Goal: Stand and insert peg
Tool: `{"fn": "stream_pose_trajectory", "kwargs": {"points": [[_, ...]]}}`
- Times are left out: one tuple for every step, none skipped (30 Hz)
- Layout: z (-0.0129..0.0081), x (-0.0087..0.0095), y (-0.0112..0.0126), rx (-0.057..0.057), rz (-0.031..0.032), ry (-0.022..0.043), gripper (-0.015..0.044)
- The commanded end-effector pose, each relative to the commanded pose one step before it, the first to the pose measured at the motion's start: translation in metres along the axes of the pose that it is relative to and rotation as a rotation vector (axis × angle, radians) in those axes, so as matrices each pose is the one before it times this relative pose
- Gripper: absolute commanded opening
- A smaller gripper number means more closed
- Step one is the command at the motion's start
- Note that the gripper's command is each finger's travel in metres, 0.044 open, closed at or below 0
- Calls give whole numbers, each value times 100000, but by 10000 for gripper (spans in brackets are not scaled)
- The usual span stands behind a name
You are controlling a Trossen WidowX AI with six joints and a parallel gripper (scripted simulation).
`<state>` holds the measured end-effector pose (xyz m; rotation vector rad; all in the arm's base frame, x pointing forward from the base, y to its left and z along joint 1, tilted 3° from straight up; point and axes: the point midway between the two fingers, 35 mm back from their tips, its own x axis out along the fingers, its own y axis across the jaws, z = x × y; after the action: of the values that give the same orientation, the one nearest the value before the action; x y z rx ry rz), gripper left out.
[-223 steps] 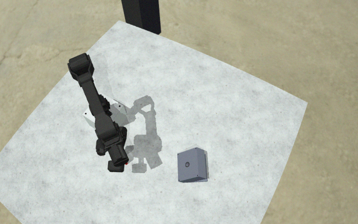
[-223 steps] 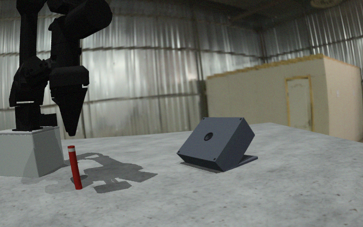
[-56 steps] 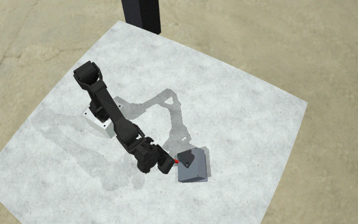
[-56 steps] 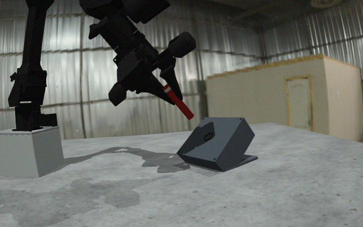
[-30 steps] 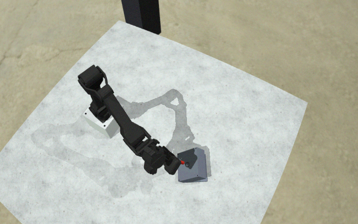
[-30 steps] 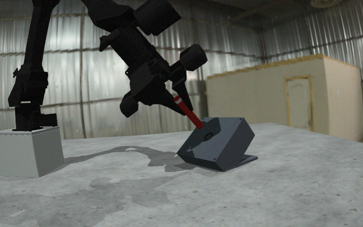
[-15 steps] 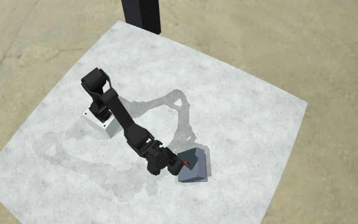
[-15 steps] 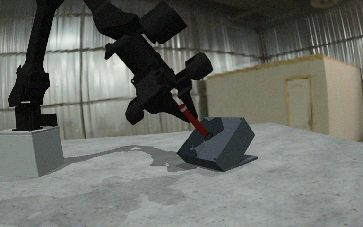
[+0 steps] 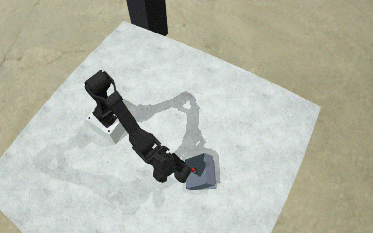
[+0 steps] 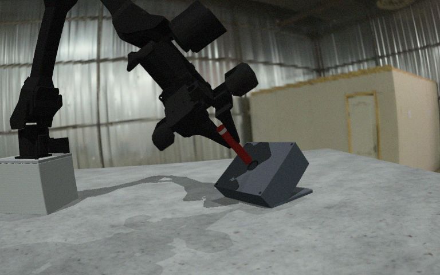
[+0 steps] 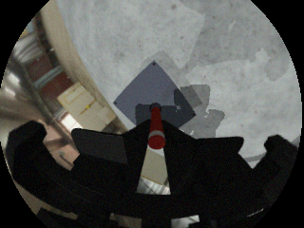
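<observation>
A square, pale grey, mottled stone-like surface [image 9: 247, 115] is seen from above, surrounded by sandy floor. A white box-shaped pedestal [image 9: 115, 134] is set toward the left corner of the surface, and a matt black jointed arm [image 9: 129, 123] is carried on it. A dark square post [image 9: 148, 13] is stood at the far corner.

The black two-fingered end effector [image 10: 234, 142] is clamped on a slim red cylindrical peg with a white band near its upper end [image 10: 234, 145]. The peg is held tilted, banded end up toward the wrist, and its plain lower end is placed at the round hole [image 10: 252, 165] in the sloped face of a smooth dark grey wedge-shaped panel block [image 10: 275, 172]. Whether the tip has entered the hole cannot be told. In the wrist view the red peg [image 11: 156, 128] is seen end-on between the dark fingers, lined up with the grey panel [image 11: 142, 89].

The block is placed toward the near edge of the surface, with a thin flat foot against the surface on its far side. Open room is left between the block and the right corner, and along the far right edge. Soft grey shadows of the arm are cast across the middle of the surface.
</observation>
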<state>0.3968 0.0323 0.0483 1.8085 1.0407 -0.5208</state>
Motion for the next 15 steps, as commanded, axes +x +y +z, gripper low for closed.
{"fn": "stream_pose_trajectory", "kwargs": {"points": [[8, 110, -51, -9, -213, 45, 0], [3, 59, 7, 0, 2, 2, 0], [3, 62, 10, 0, 2, 2, 0], [3, 52, 8, 0, 2, 2, 0], [5, 44, 27, -1, 3, 1, 0], [2, 18, 11, 0, 1, 1, 0], [3, -1, 32, -1, 2, 0, 0], [2, 0, 24, -1, 1, 0, 0], [1, -1, 40, -1, 2, 0, 0], [1, 0, 22, -1, 1, 0, 0], [-1, -1, 39, -1, 2, 0, 0], [-1, 0, 22, -1, 1, 0, 0], [-2, 3, 35, -1, 2, 0, 0], [-1, 2, 19, -1, 1, 0, 0], [-1, 17, 12, 0, 1, 1, 0]]}}
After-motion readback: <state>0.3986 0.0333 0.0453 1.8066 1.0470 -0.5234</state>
